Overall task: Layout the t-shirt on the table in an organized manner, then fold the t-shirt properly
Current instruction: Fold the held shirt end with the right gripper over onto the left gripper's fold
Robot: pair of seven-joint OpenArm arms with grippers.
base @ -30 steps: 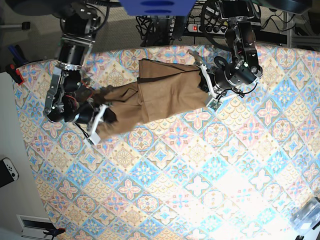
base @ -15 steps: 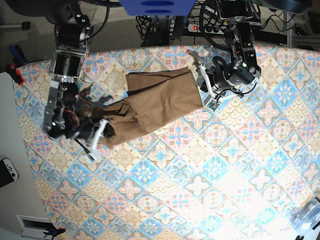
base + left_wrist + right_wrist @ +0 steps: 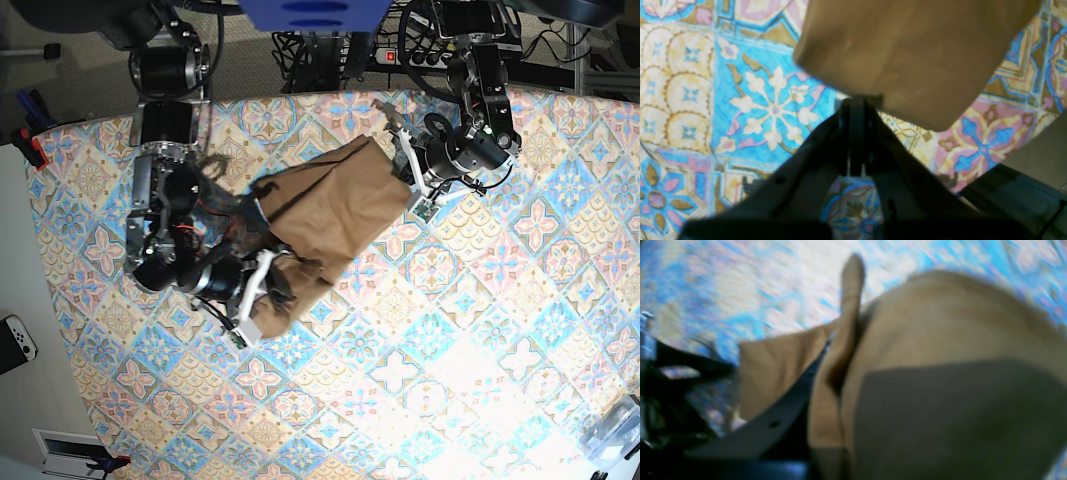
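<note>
The t-shirt (image 3: 325, 215) hangs bunched between both arms over the far part of the worktop (image 3: 450, 350). The left gripper (image 3: 412, 185) is closed on its far edge, the right gripper (image 3: 262, 292) clamps its near end. Wide bare worktop lies nearer.

surface: table (image 3: 430, 330), tile-pattern cloth | on it: 1 t-shirt (image 3: 325, 205), tan-brown, bunched diagonally

No legible text, label, brand, number or sign appears in any of the three views. The desk (image 3: 450, 330) cloth carries only an ornamental tile pattern, and the t-shirt (image 3: 325, 205) shows a plain surface with no readable print; the right wrist view is too blurred to resolve any lettering.
</note>
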